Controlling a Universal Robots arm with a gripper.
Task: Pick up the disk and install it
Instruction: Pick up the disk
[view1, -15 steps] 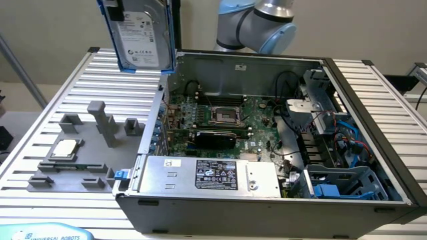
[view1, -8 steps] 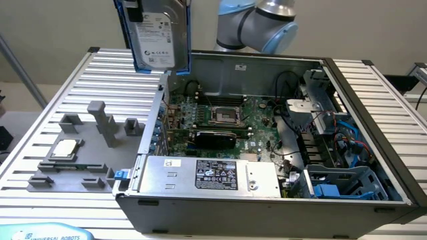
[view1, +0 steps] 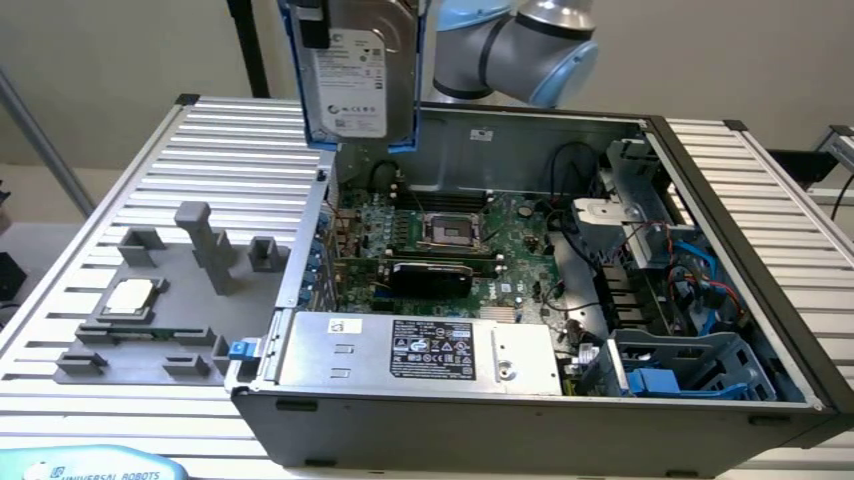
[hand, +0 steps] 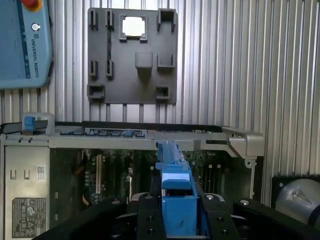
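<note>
The disk (view1: 354, 80), a silver-grey drive with a white label and blue carrier rails, hangs upright in the air above the back left corner of the open computer case (view1: 694, 180). My gripper (hand: 178, 220) is shut on it. In the wrist view its black fingers (hand: 147, 220) press either side of the blue rail (hand: 175, 185). In that view the disk's edge points down over the motherboard (view1: 441, 230). In the exterior view a dark finger (view1: 310, 25) shows at the disk's upper edge.
A blue drive cage (view1: 681, 370) sits in the case's front corner at the exterior view's right. The large silver box (view1: 414, 350) lies along the case front. A grey fixture plate (view1: 147, 300) holds a small silver chip (view1: 130, 297). A light-blue pendant (hand: 22, 45) lies on the ribbed table.
</note>
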